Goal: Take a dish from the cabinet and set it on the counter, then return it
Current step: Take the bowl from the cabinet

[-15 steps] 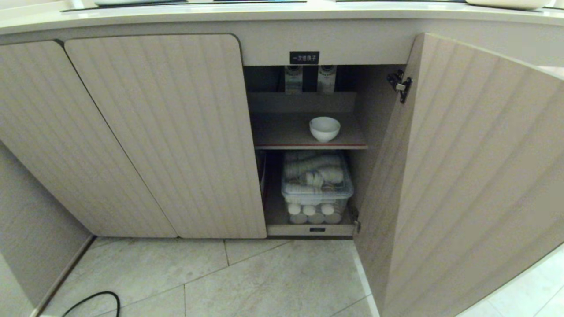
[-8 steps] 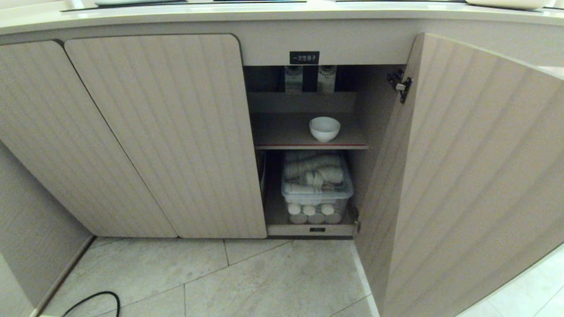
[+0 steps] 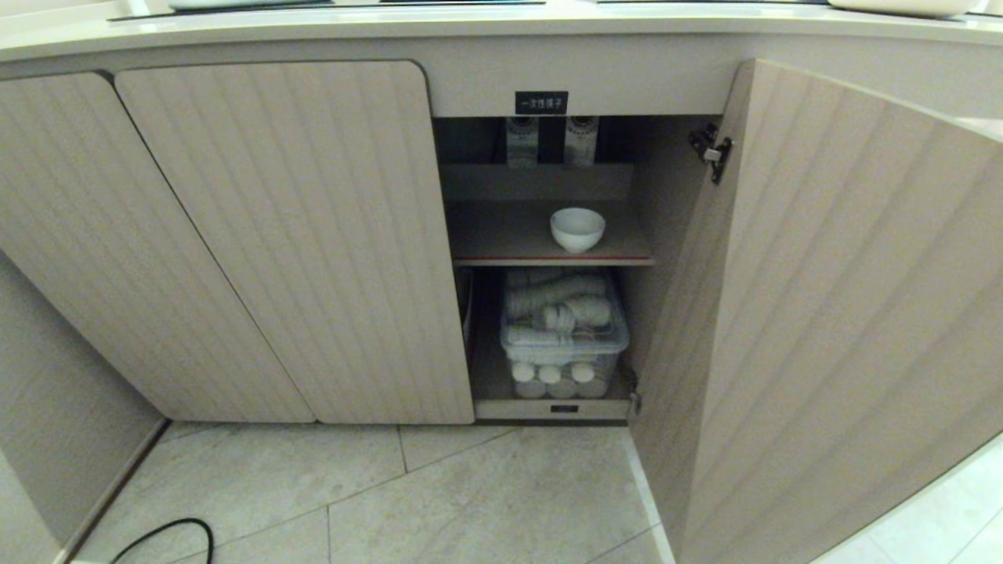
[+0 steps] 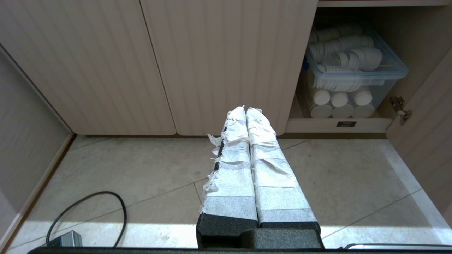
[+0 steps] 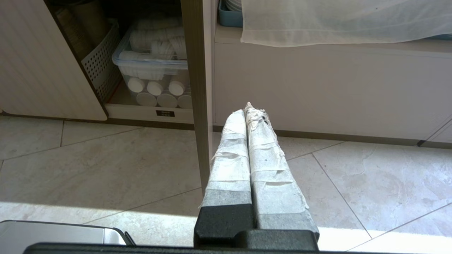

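Note:
The dish (image 3: 577, 228), a small white bowl, stands on the upper red-edged shelf (image 3: 509, 235) inside the cabinet (image 3: 298, 235), whose right door (image 3: 831, 313) hangs open. The counter (image 3: 501, 22) runs along the top above it. Neither arm shows in the head view. My left gripper (image 4: 245, 109) is shut and empty, held low over the floor in front of the closed middle door. Shut and empty too, my right gripper (image 5: 246, 107) sits low beside the open door's edge (image 5: 197, 106). Both are well short of the dish, which neither wrist view shows.
A clear plastic bin (image 3: 564, 329) of white cups and lids fills the lower shelf. A perforated basket (image 5: 100, 61) stands to its left. A black cable (image 4: 88, 215) loops on the tiled floor at the left. A white cloth (image 5: 346, 21) drapes a ledge at right.

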